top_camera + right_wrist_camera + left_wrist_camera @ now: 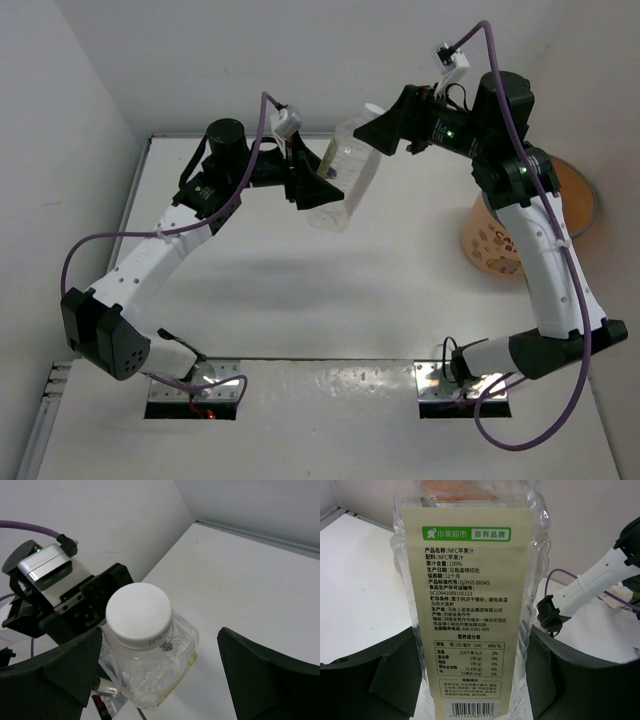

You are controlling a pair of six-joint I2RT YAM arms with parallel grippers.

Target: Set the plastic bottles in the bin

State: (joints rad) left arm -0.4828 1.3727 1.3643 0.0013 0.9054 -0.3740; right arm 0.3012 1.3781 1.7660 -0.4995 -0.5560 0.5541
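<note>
There is one bottle to see. It is clear, with one white cap and one cream label. It hangs tilted in the air above the table. The left jaws squeeze its sides and hold it up. The right jaws are wide open around the cap end and hold nothing. One orange bin stands far off on the right.

The clear bottle wears a cream label in black print with a green-and-white logo strip and a barcode, under a white cap — the bin is orange with dark and pale markings, on a white table.
</note>
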